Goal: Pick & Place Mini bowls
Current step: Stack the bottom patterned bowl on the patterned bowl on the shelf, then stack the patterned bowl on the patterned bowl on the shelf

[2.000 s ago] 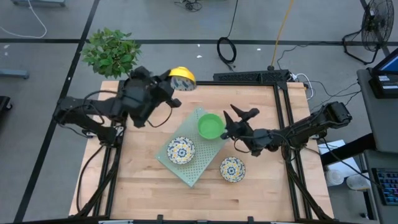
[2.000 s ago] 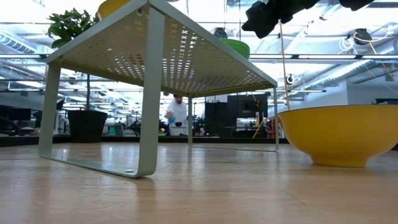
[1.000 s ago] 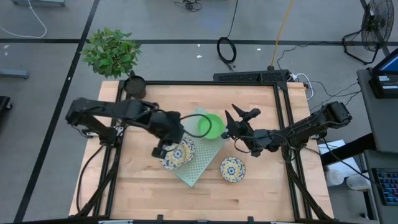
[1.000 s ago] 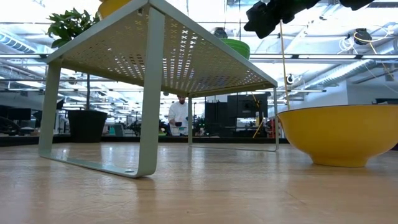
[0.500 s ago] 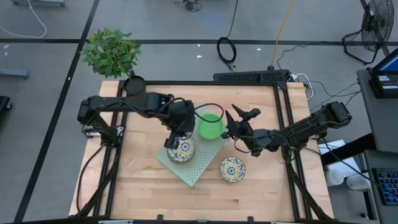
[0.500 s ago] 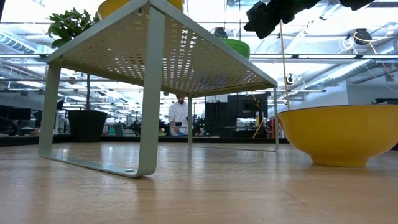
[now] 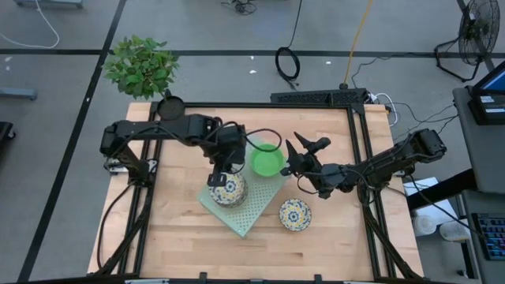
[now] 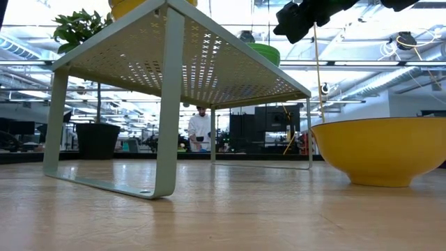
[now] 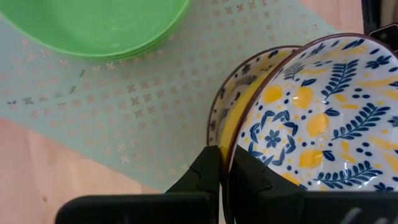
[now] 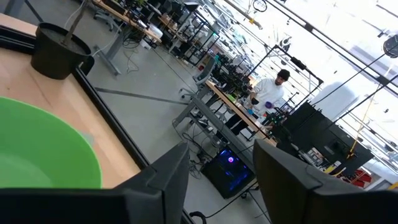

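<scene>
The work surface is a light wooden table [image 7: 173,237] carrying a pale green perforated stand [image 7: 254,207]. A potted plant [image 7: 142,65] stands at the far left corner; an open workshop with a person [image 8: 199,129] lies beyond.

The left gripper [image 9: 225,177] is over the stand, fingers clamped on the rim of a floral bowl [image 9: 317,118], which is tilted above a second floral bowl [image 9: 233,93] resting rim-up. Stacked green bowls [image 7: 267,159] sit alongside, rims up. A third floral bowl [image 7: 295,214] rests on the table.

The right gripper [image 7: 304,151] hovers beside the green bowls, fingers apart.
</scene>
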